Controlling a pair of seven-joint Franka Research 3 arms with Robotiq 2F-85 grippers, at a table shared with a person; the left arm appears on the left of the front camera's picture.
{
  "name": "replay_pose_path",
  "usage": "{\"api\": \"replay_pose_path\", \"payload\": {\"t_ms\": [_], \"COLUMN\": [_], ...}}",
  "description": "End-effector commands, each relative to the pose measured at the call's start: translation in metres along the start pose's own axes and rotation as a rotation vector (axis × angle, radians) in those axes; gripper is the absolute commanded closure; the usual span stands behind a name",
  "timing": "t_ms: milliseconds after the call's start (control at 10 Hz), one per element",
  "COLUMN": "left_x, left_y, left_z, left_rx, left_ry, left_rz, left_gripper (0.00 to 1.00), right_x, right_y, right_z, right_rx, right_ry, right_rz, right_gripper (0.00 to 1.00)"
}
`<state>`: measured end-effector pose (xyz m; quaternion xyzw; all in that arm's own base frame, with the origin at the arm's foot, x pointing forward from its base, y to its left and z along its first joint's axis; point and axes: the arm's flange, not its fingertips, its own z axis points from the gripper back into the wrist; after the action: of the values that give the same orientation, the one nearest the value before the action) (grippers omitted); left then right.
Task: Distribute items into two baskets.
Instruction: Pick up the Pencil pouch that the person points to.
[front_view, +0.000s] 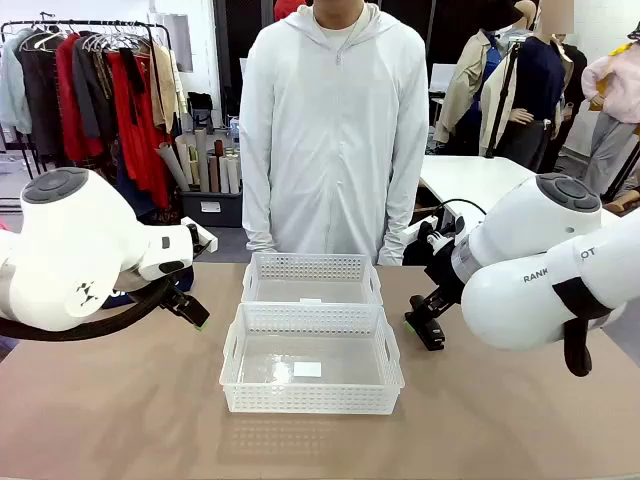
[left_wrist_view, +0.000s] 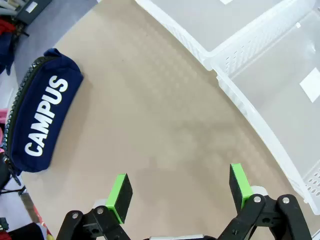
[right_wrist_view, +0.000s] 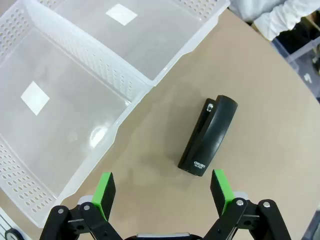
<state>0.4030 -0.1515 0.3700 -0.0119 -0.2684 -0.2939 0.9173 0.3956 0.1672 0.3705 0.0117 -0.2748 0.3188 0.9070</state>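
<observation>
Left tool apart | right tool apart | left wrist: pouch | right wrist: stapler

We are looking into a robot lab set up in a clothing studio. A brown worktop fills the near side, with a white left arm and a white right arm reaching over it. At the far left, a clothes rail holds garments beside rolls of material in a dark bin. At the far right stands a white table.
</observation>
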Motion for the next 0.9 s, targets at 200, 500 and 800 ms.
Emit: {"api": "replay_pose_path", "payload": {"t_ms": [200,500,800], "left_x": [0.0,0.0,0.0], "left_y": [0.0,0.0,0.0], "left_z": [0.0001,0.0001,0.0001], "left_rx": [0.0,0.0,0.0], "left_ry": [0.0,0.0,0.0], "left_rz": [0.0,0.0,0.0], "left_gripper": [0.0,0.0,0.0], "right_x": [0.0,0.0,0.0], "right_y": [0.0,0.0,0.0], "right_z": [0.0,0.0,0.0], "right_rx": [0.0,0.0,0.0], "right_ry": [0.0,0.0,0.0], "right_rz": [0.0,0.0,0.0], "right_gripper": [0.0,0.0,0.0]}}
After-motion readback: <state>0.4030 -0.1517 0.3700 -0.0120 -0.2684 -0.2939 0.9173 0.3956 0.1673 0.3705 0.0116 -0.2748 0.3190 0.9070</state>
